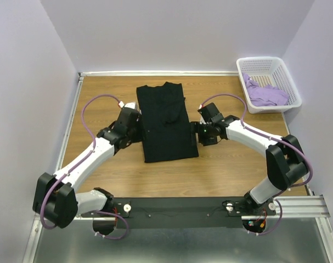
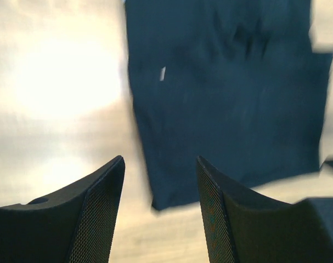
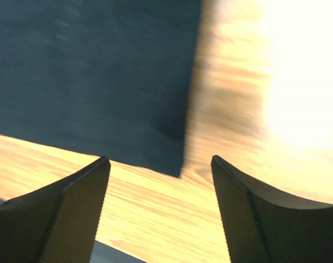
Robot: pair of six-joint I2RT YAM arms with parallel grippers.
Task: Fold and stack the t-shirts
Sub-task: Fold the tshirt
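Observation:
The black t-shirt (image 1: 166,123) lies flat on the wooden table as a long folded rectangle, collar end far. My left gripper (image 1: 133,108) hovers just off its left edge and my right gripper (image 1: 203,111) just off its right edge. In the left wrist view my left gripper (image 2: 161,164) is open and empty, with a corner of the black shirt (image 2: 221,98) between the fingers (image 2: 95,219). In the right wrist view my right gripper (image 3: 161,161) is open and empty above bare wood, with a shirt corner (image 3: 100,82) ahead. The lavender t-shirt (image 1: 267,94) lies crumpled in the basket.
The white lattice basket (image 1: 248,66) stands at the far right corner of the table. Lavender walls close in the table on the left, far and right sides. A metal rail (image 1: 177,211) with both arm bases runs along the near edge.

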